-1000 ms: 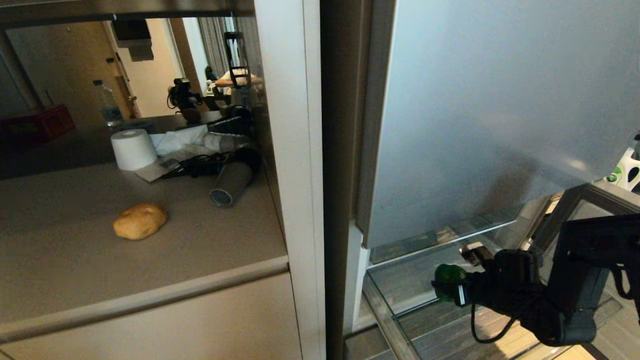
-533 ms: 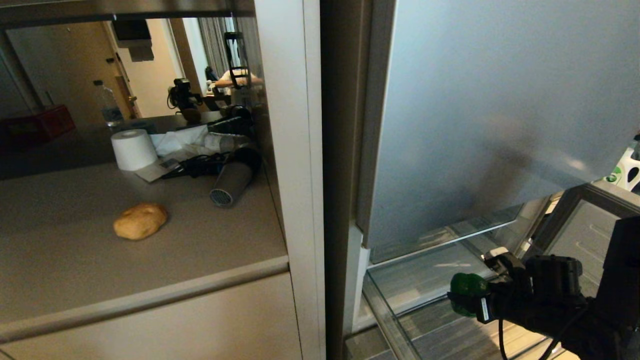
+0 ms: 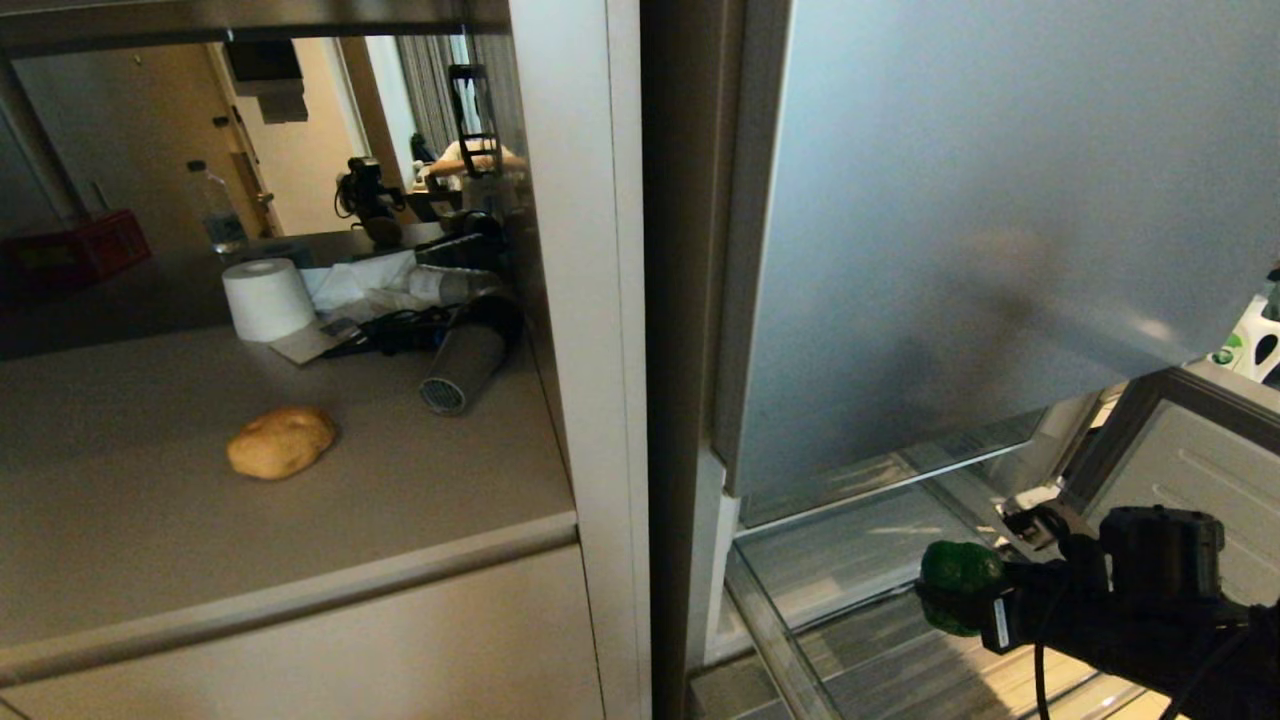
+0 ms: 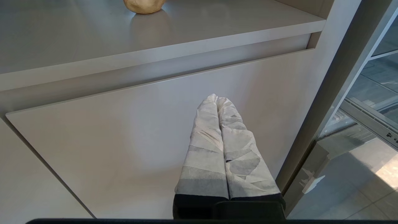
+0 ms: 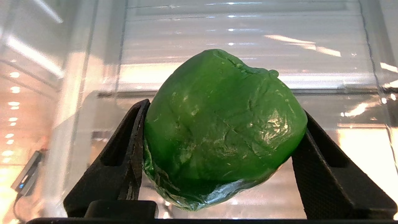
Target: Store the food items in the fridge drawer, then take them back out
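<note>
The pepper (image 3: 958, 585) is clamped between the black fingers (image 5: 124, 161) of the right gripper (image 3: 975, 610), which are spread wide around it and pressed against both of its flanks. It is carried at the lower right of the head view, above the clear floor of the pulled-out drawer (image 3: 850, 560). The drawer's near rail (image 3: 775, 640) is seen running along its left side, and its glass back wall (image 5: 242, 18) stands beyond the pepper in the right wrist view; open room is left between the pepper and both. The top door (image 3: 1000, 220) hangs above, well clear of the gripper.

The pepper is glossy and deep green, lumpy, with shallow creases across its skin and bright highlights on one shoulder (the underside looks wet or wrapped in film, which of the two cannot be told).

The roll (image 3: 280, 442) lies on the counter (image 3: 120, 520) to the left, golden-brown and roundish, with bare surface on every side and set well back from the counter's front edge. A paper roll (image 3: 266, 298) and a grey tube (image 3: 462, 368) are set farther back.

The left gripper (image 4: 217, 99) is parked below the counter's edge in front of a plain cabinet front (image 4: 108, 140), its tape-wrapped fingers (image 4: 205, 146) pressed together with nothing between them.
</note>
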Motion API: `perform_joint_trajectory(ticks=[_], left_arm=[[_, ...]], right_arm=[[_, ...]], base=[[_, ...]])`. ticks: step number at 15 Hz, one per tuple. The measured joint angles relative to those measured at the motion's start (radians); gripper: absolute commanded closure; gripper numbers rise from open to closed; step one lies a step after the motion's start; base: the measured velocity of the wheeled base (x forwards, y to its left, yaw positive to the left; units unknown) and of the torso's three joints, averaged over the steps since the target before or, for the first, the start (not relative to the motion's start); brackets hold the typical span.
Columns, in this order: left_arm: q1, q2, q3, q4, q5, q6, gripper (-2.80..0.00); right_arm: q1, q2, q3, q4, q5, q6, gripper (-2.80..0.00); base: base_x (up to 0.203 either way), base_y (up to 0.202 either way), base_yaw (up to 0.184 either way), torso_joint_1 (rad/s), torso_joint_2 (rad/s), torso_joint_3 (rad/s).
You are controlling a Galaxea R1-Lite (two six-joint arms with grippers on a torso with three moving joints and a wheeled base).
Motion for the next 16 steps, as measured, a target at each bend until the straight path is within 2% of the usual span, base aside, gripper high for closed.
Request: perform_joint_trajectory(ticks=[7, 13, 16], left_arm=[[0.0, 0.0, 0.0, 0.0, 0.0, 0.0, 0.0], [0.0, 0.0, 0.0, 0.0, 0.0, 0.0, 0.0], [0.0, 0.0, 0.0, 0.0, 0.0, 0.0, 0.0]], right_arm=[[-0.001, -0.278, 0.18, 0.029, 0.005, 0.003, 0.0], [-0.001, -0.607, 0.226, 0.238, -0.002, 0.06, 0.0], [-0.003, -0.808, 0.229, 0.319, -0.068, 0.096, 0.0]], base=[[0.0, 0.0, 0.0, 0.0, 0.0, 0.0], [0.0, 0.0, 0.0, 0.0, 0.0, 0.0], [0.0, 0.0, 0.0, 0.0, 0.0, 0.0]])
